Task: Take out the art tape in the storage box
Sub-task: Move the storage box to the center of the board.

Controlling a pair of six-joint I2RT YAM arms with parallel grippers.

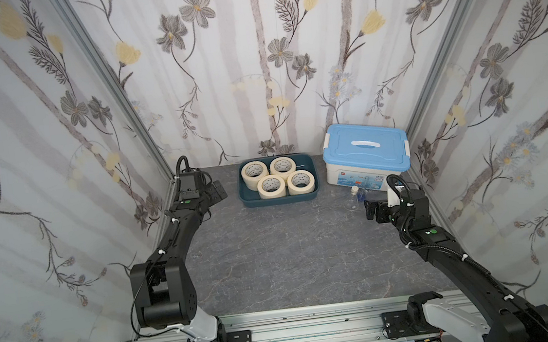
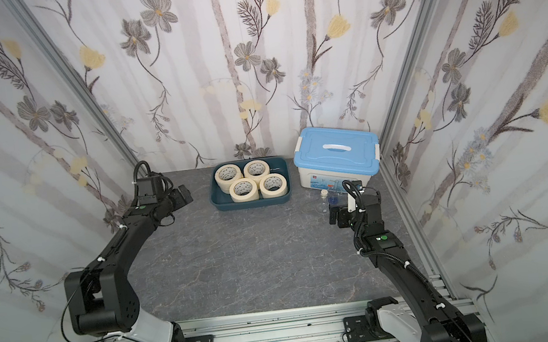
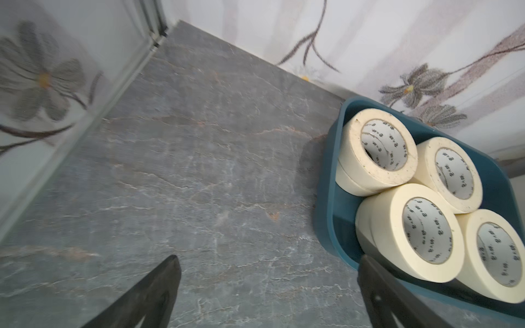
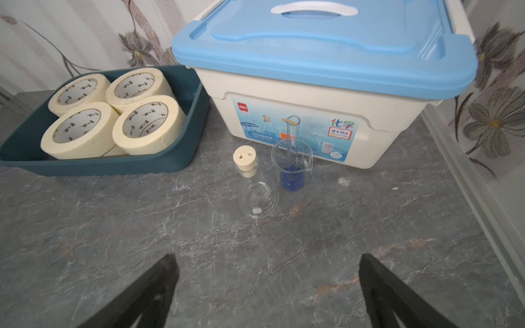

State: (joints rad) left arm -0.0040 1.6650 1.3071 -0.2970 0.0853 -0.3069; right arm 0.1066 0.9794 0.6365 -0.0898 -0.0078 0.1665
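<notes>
Far centre of the table: the storage box (image 1: 281, 198), a shallow teal tray, sits against the back wall, and that is where I am headed.
Art tape (image 1: 271, 186): four cream rolls show on top, packed two by two and touching; the left wrist view shows more rolls stacked under at least two of them. None is out yet.
Left hand (image 1: 217, 190): just left of the tray, above the table, jaws spread wide, holding nothing.
Right hand (image 1: 372, 210): near right, well apart from the tray, jaws also wide and empty.
White bin (image 1: 366, 160): right of the tray, blue lid on; not my target.
Glassware: a stoppered flask (image 4: 254, 187) and a beaker (image 4: 292, 167) with a cylinder in it stand in front of the bin, between my right hand and the far wall.
Step, as I judge it: the approach, before any grasp.
Next move: I would swing the left hand over the nearest left roll, drop one finger into its core and one outside, then close and lift clear of the tray wall.
</notes>
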